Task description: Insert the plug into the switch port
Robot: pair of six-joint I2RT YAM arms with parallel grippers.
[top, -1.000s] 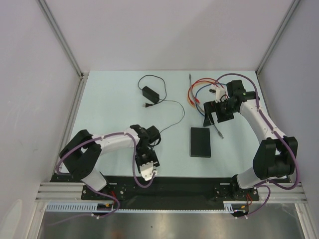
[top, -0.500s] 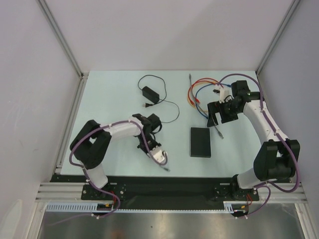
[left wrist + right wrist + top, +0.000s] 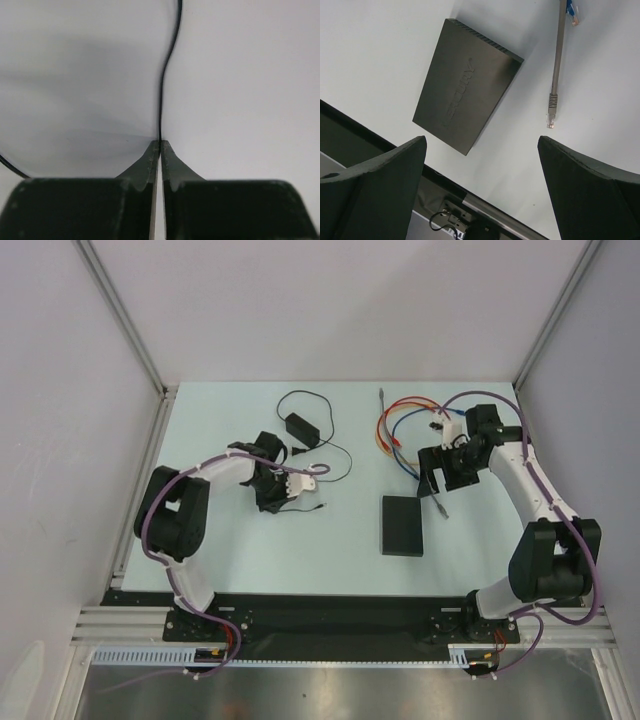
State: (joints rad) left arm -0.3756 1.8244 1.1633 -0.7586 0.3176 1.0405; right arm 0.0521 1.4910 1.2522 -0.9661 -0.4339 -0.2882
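Left gripper (image 3: 160, 146) has swung from the table's (image 3: 220, 550) 7 o'clock to 9 o'clock and now pinches the thin cord (image 3: 161, 100). Right gripper (image 3: 481, 145) hangs spread above the switch (image 3: 465, 85).

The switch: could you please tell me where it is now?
In the top view, the switch lies right of centre, on the near side of the grey plug and the open right claw.
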